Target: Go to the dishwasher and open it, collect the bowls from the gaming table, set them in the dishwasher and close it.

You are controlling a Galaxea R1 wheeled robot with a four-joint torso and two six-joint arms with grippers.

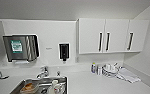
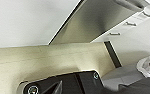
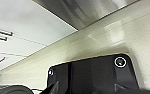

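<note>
Facing the worktop (image 1: 96, 82), the head camera had the sink (image 1: 41, 86) at the lower left. The dishwasher (image 2: 98, 22) showed steel beside the left wrist; either pincer's opening I couldn't tell. Misjudging that handle risked a slipped pull.

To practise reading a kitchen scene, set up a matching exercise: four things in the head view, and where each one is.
Things:
1. sink
2. paper towel dispenser
3. wall cabinets
4. folded cloth

Places:
A. high on the wall, right
B. on the counter by the right wall
C. set in the counter, lower left
D. on the wall, left

Pairs: 1-C, 2-D, 3-A, 4-B
</note>
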